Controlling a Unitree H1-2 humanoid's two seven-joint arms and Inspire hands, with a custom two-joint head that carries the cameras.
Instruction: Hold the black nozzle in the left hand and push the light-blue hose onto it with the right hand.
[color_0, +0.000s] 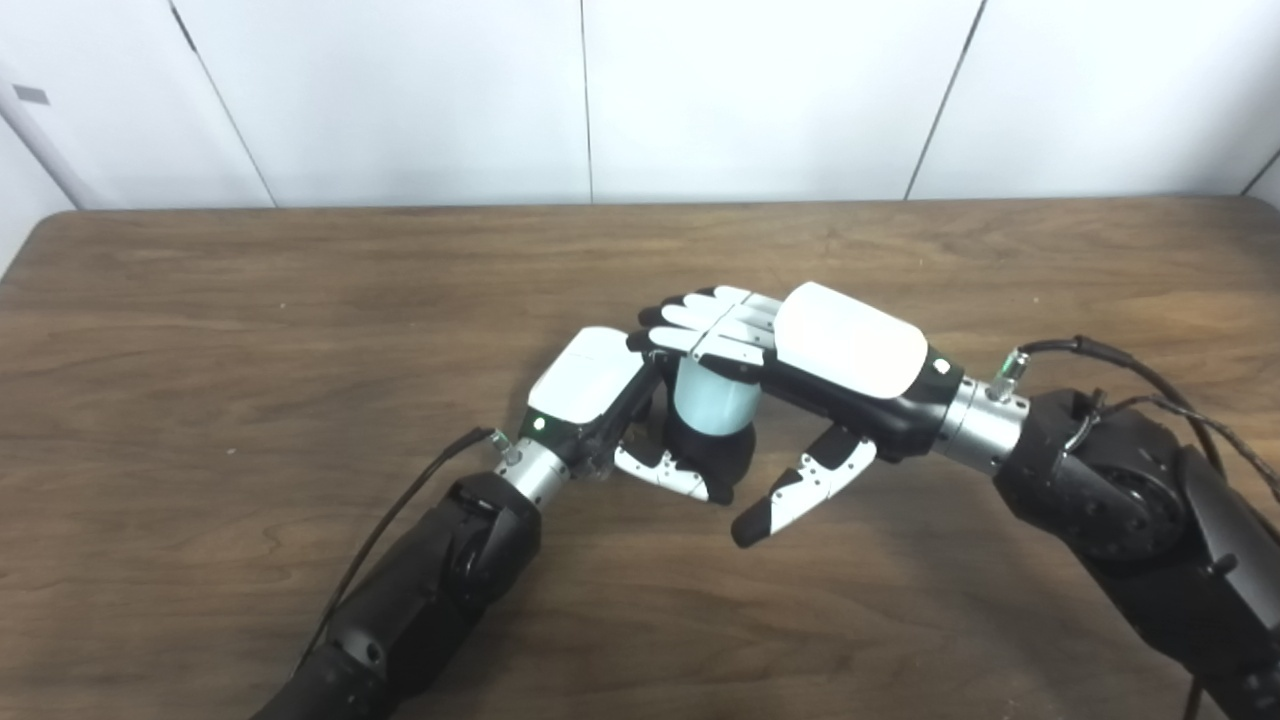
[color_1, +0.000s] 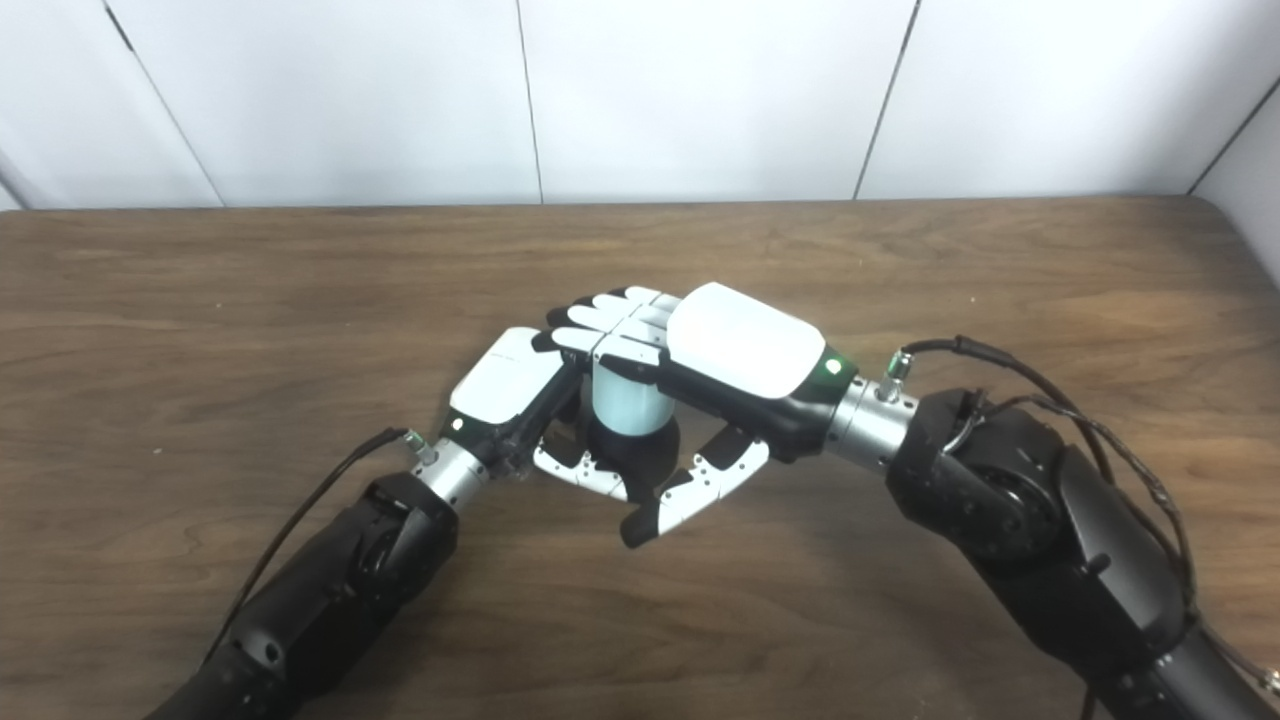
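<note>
From the left eye view, the left hand (color_0: 600, 395) gripped the black nozzle (color_0: 712, 450), its thumb curled under it, at mid-table (color_0: 200, 400). The light-blue hose (color_0: 712, 400) stood directly on top of the nozzle, with the right hand (color_0: 800, 350) laid over its top, fingers flat, thumb hanging free below. From the right eye view, the hose (color_1: 625, 400) looked partly seated; pressing straight down along the nozzle's axis, without tilting, would likely finish it best.
</note>
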